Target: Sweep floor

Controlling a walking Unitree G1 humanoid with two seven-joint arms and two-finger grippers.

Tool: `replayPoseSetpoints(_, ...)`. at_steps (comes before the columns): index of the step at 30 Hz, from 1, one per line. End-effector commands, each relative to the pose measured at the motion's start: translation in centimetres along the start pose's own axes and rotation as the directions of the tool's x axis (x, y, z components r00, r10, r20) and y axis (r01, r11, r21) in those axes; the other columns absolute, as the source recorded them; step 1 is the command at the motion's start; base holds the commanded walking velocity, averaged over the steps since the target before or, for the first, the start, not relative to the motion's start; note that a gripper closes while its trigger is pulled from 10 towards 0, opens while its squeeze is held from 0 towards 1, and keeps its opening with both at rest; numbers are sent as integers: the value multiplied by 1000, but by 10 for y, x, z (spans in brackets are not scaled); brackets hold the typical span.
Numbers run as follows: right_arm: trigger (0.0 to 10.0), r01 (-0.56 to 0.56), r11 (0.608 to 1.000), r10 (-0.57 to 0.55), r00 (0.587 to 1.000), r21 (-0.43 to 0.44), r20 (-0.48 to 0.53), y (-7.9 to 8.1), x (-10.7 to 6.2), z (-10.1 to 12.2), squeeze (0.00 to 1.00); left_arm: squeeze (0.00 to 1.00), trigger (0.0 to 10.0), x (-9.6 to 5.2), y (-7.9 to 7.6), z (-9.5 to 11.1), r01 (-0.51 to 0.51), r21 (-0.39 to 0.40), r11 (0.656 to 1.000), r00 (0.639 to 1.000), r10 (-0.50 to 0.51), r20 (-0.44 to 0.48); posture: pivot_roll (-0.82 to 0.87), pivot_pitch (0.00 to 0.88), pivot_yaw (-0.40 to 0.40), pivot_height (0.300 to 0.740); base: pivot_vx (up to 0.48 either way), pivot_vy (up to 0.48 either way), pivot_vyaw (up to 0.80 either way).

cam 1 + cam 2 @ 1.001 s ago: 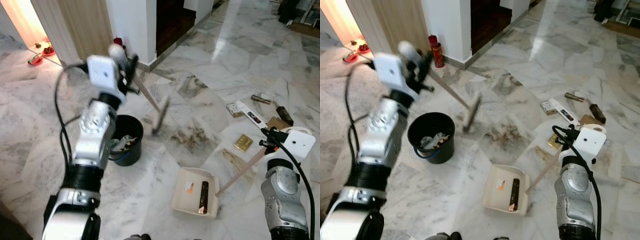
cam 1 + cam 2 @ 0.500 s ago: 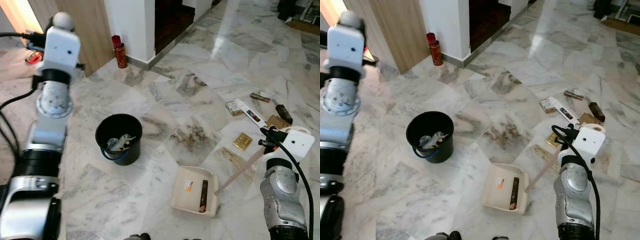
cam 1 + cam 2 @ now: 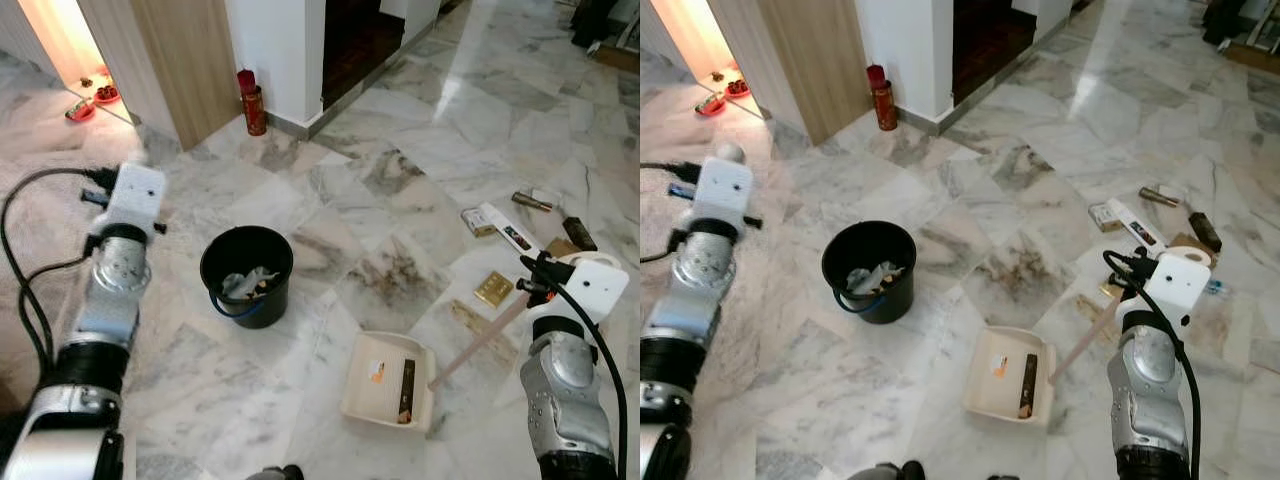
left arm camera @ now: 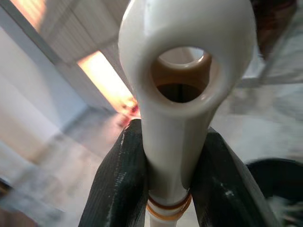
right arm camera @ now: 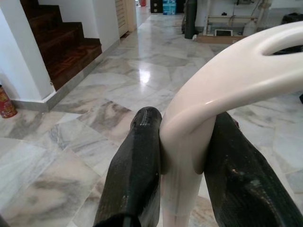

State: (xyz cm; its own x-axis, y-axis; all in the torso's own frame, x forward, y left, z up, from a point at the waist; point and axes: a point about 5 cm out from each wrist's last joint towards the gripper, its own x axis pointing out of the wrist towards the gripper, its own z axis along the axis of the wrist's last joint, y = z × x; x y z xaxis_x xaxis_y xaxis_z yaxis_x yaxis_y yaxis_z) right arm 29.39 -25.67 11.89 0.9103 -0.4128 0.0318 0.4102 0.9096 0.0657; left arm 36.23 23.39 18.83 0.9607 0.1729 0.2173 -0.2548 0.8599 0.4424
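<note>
Right gripper (image 5: 182,156) clamps dustpan handle (image 3: 478,344); dustpan (image 3: 385,382) sits on marble floor (image 3: 330,200) w/ scraps inside. Left gripper (image 4: 168,175) pinches broom handle (image 4: 182,71), out by left wall. Black bucket (image 3: 246,275) betw. the arms. Litter (image 3: 515,235) beyond dustpan; red can (image 3: 250,100) by wall.

Open marble floor (image 3: 330,190) ahead — black bucket (image 3: 246,275), dustpan (image 3: 388,380) and scattered litter (image 3: 520,238) stand in the way.
</note>
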Motion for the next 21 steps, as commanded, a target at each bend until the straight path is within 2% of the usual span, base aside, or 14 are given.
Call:
replayPoseSetpoints(1, 10000, 6, 1000, -7, 999, 14, 45, -2, 3, 9, 0, 0, 10000, -1, 3, 0, -1, -45, 999, 1000, 2, 25, 107, 122, -10, 740, 0, 0, 0)
replayPoseSetpoints(2, 10000, 3, 1000, -3, 999, 9, 44, -1, 3, 9, 0, 0, 10000, -3, 0, -3, 15, -76, 997, 1000, -14, 17, 106, 120, -10, 740, 0, 0, 0)
replayPoseSetpoints(5, 10000, -4, 1000, 4, 999, 11, 47, 1, 4, 9, 0, 0, 10000, -8, -4, -13, 34, -62, 997, 999, -35, -16, 103, 116, -9, 740, 0, 0, 0)
replayPoseSetpoints(8, 10000, -10, 1000, 10, 999, 12, 51, 2, 4, 10, 0, 0, 10000, -8, -5, -13, 28, -151, 988, 999, -32, -21, 102, 112, -11, 740, 0, 0, 0)
replayPoseSetpoints(9, 10000, -13, 1000, 13, 999, 11, 50, 2, 4, 10, 0, 0, 10000, -8, -6, -10, 36, -254, 967, 999, -39, -6, 102, 106, -12, 740, 0, 0, 0)
replayPoseSetpoints(11, 10000, -15, 1000, 14, 999, 9, 50, 2, 4, 10, 0, 0, 10000, -8, -8, -7, 46, -313, 949, 999, -43, 16, 102, 105, -13, 740, 0, 0, 0)
replayPoseSetpoints(15, 10000, -15, 1000, 15, 999, 3, 49, 0, 5, 10, 0, 0, 10000, -8, -9, -5, 49, -324, 945, 999, -39, 38, 99, 102, -14, 740, 0, 0, 0)
replayPoseSetpoints(21, 10000, -19, 1000, 19, 999, 9, 47, 1, 6, 11, 0, 0, 10000, -7, -11, -1, 65, -313, 948, 997, -50, 57, 101, 115, -17, 740, 0, 362, 0)
